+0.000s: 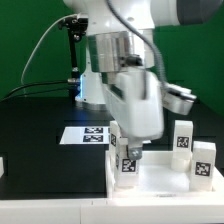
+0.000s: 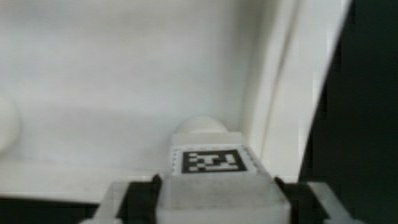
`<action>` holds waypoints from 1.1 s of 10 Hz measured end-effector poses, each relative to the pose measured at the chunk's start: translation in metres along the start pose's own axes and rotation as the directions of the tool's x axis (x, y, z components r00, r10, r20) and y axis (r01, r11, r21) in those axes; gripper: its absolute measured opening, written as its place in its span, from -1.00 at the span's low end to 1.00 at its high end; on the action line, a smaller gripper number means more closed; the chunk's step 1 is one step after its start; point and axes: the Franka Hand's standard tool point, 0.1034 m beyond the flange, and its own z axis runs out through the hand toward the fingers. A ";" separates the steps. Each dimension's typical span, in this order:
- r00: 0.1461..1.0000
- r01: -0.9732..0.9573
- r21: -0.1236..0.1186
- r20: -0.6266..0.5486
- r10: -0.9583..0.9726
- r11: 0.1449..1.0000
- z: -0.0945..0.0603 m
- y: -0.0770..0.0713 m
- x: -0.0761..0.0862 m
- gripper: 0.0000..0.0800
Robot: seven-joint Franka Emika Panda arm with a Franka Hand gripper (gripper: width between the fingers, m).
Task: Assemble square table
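No words, numbers or brand names can be read anywhere; the only signs are black-and-white square tag patterns. One sticker sits on the white leg under the arm, and the wrist view shows the same kind of tag on that leg, blurred. Two more legs at the exterior view's right, one behind and one nearer, each carry a tag. The marker board on the black desk bears several tags
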 end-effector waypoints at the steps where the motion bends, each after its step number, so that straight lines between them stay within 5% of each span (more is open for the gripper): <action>1: 0.986 -0.168 0.011 0.013 0.168 0.986 0.004 0.001 0.002 -0.28; 4: 0.962 -0.272 0.011 0.019 0.271 0.962 0.004 0.002 0.002 -0.28; 5: 0.977 -0.214 0.012 0.014 0.214 0.977 0.005 0.002 0.002 -0.09; 6: 0.999 -0.052 0.021 0.002 0.052 0.998 0.006 0.002 0.001 0.37; 9: 0.901 0.434 0.019 -0.005 -0.434 0.901 0.008 0.004 0.002 0.61; 11: 0.827 0.562 0.015 -0.015 -0.561 0.827 0.008 0.004 0.005 0.62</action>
